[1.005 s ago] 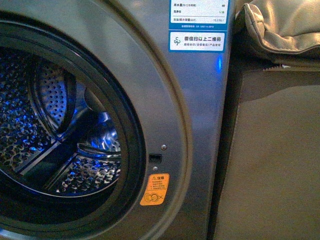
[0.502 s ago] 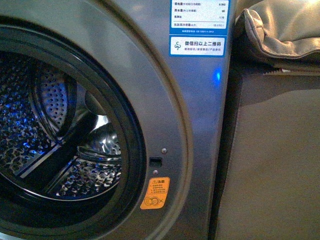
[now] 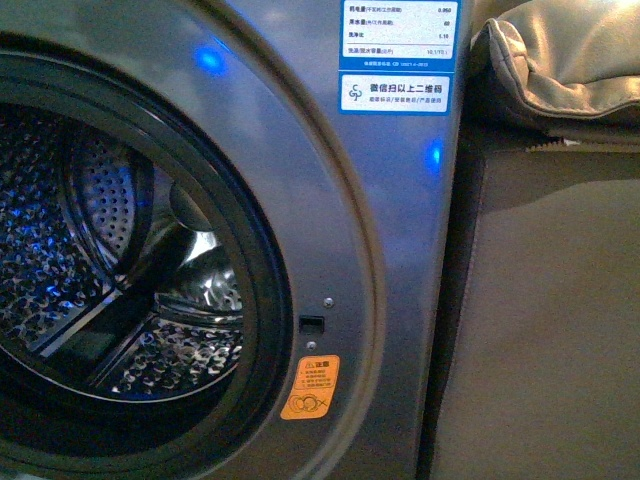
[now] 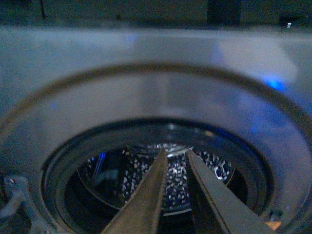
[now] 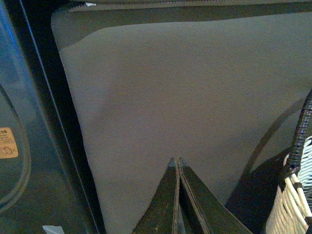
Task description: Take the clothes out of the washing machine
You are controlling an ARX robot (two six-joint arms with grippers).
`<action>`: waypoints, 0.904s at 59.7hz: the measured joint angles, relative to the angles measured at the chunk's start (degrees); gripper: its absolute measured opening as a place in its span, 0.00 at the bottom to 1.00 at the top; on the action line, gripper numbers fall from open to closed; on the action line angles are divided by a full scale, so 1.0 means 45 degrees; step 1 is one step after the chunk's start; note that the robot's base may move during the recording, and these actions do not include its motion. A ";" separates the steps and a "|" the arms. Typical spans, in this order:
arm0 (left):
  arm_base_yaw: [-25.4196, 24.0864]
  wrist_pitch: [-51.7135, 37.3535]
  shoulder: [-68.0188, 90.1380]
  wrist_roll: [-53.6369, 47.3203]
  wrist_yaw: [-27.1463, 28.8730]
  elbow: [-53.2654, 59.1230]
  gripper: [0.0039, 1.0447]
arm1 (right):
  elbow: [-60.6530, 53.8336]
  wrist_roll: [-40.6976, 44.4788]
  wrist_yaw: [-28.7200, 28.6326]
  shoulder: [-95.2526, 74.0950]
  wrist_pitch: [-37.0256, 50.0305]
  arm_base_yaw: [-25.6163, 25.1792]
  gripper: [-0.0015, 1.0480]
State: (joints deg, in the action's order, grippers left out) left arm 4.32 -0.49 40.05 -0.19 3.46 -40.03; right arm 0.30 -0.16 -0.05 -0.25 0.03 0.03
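The left gripper (image 4: pixel 176 155), slightly parted and empty, aimed into the washing machine (image 3: pixel 400 260) drum (image 4: pixel 170 175). No clothes showed; likely deeper, toward six o'clock. The right gripper (image 5: pixel 175 162) was closed, empty.

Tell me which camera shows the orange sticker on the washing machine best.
The front view: the orange sticker is whole and sharp on the washing machine, right of the drum opening. The right wrist view catches part of it at the picture's edge. The left wrist view shows only an orange sliver in a corner.
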 joint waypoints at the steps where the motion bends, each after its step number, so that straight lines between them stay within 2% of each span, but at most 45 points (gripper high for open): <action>1: -0.0321 -0.0228 -0.0228 0.0015 -0.0529 0.0563 0.02 | 0.0000 0.0000 0.0000 0.0000 0.0000 0.0000 0.02; 8: -0.0889 -0.1044 -0.1224 0.0049 -0.0680 0.2322 0.03 | 0.0000 0.0000 0.0005 0.0000 0.0000 0.0000 0.02; 24: -0.0928 -0.2040 -0.2686 0.0053 -0.0772 0.4881 0.03 | 0.0000 0.0000 0.0000 0.0000 0.0000 0.0000 0.02; 54: -0.0933 -0.2404 -0.4847 0.0053 -0.0772 0.7392 0.03 | 0.0000 0.0000 0.0000 0.0000 0.0000 0.0000 0.02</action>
State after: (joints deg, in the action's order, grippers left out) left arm 0.12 -11.31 18.24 0.05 -0.01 -6.76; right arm 0.30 -0.16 -0.05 -0.25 0.03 0.03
